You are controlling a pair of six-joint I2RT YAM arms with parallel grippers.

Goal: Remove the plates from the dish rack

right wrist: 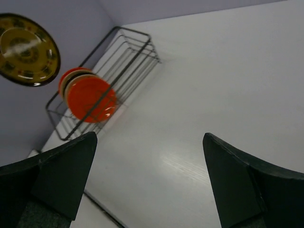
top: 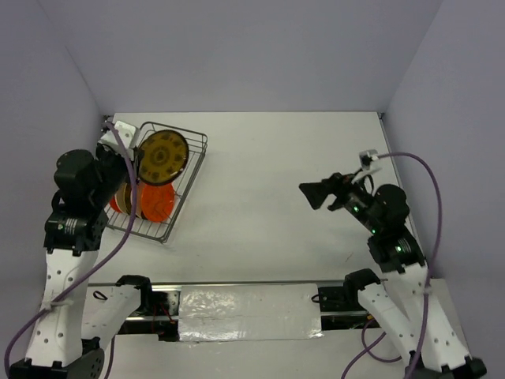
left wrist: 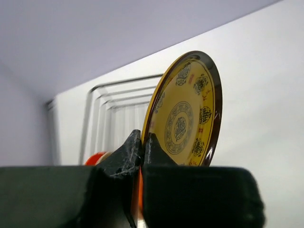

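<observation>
Overhead view and both wrist views share the dish rack [top: 190,185].

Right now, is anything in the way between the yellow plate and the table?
Yes, the dish rack and the plates in it. The left tool holds the yellow plate up above the rack; bare table lies beside it.

A yellow-gold face with dark round medallions and a dark brown rim is being shown by the patterned plate [left wrist: 187,118]. Plain orange-red is being shown by the front plate [right wrist: 90,99] in the grey wire dish rack [top: 192,133], cream by the plate behind [right wrist: 72,78]. The desk [top: 300,197] is being seen as white
</observation>
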